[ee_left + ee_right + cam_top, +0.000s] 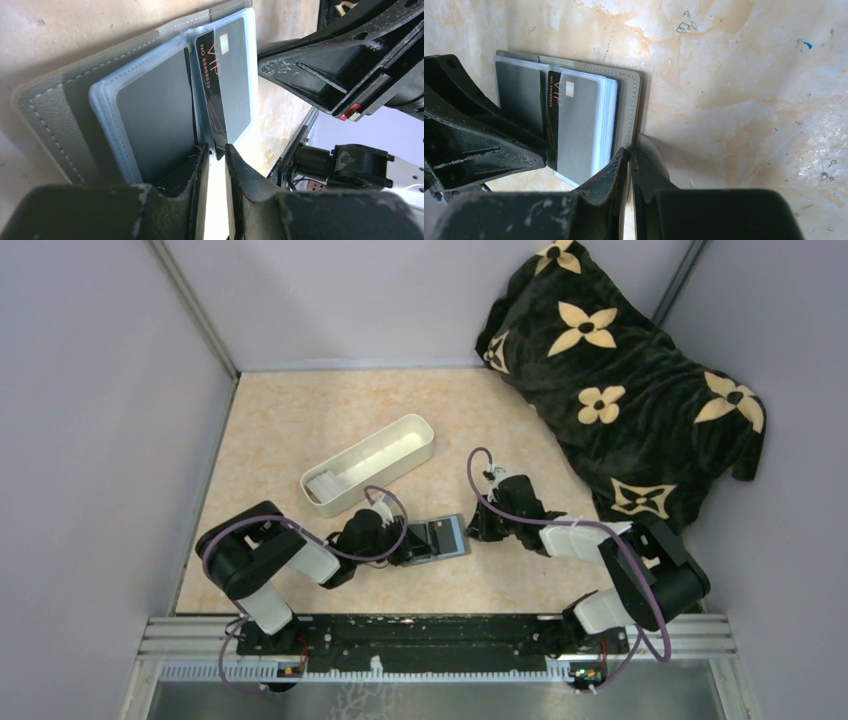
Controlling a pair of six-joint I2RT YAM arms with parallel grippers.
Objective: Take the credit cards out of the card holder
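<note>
Left wrist: black VIP card [211,95] in open grey card holder [50,107]

You have a counter [300,420] with a pale marble pattern, beige with orange veins. In the right wrist view its surface shows small scratches and one small blue speck [805,44]. On the left rear part of the counter lies a long white tray [392,473]. It is set on a diagonal, with its left end nearer to you. In the right rear corner you see a black plush blanket [620,380] with cream flower shapes. It lies spread out and covers that corner. The tray and the blanket are well apart. Plain grey walls [100,390] close the counter on three sides, and a slanted metal post [195,305] stands at each rear corner.
</note>
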